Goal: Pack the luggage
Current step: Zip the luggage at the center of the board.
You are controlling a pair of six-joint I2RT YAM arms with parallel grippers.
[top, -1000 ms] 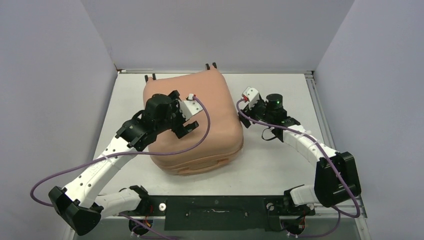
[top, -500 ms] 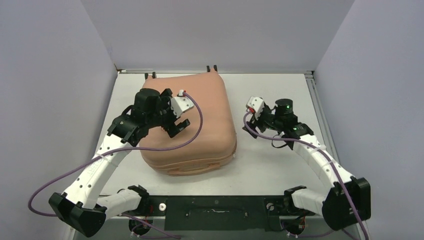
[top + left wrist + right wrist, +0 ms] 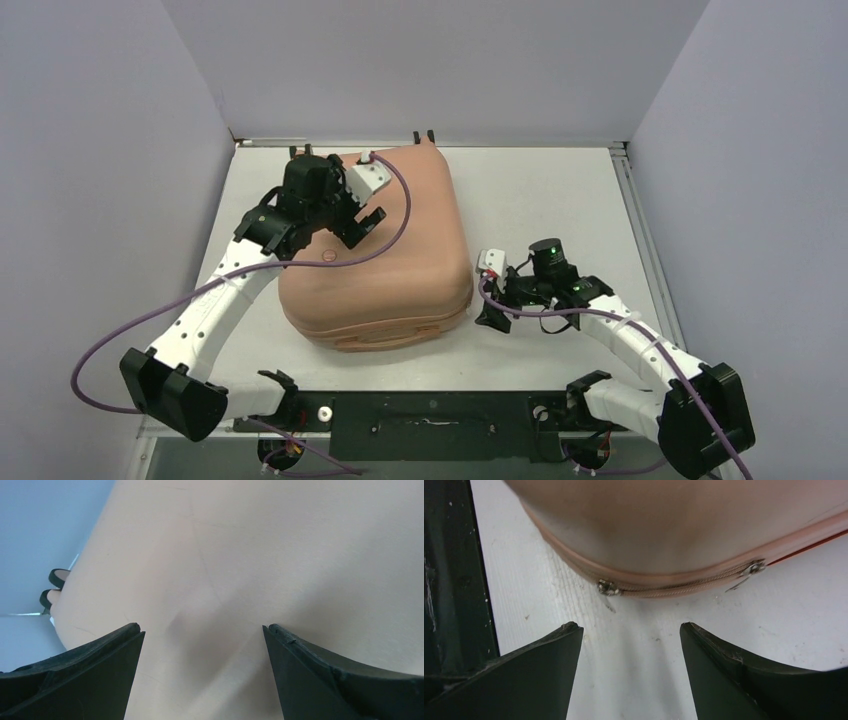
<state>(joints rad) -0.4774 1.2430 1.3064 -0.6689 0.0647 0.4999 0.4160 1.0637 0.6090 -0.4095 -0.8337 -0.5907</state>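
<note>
In the middle-left of the overhead view, on the white table [image 3: 545, 190]: the salmon-pink luggage [image 3: 385, 265], shut but not fully zipped, flat on one shell, black caster wheels [image 3: 423, 134] at its far edge toward the top of the frame. Over its upper-left part, the left gripper [image 3: 362, 224], jaws spread wide, nothing held; contact with the shell impossible to tell. Just right of the suitcase's lower-right corner, low over the table, the right gripper [image 3: 490, 318], likewise wide and empty. Across the upper half of the right wrist view, the zipper seam [image 3: 674, 585] with two metal zipper pulls [image 3: 608, 588], set apart.
</note>
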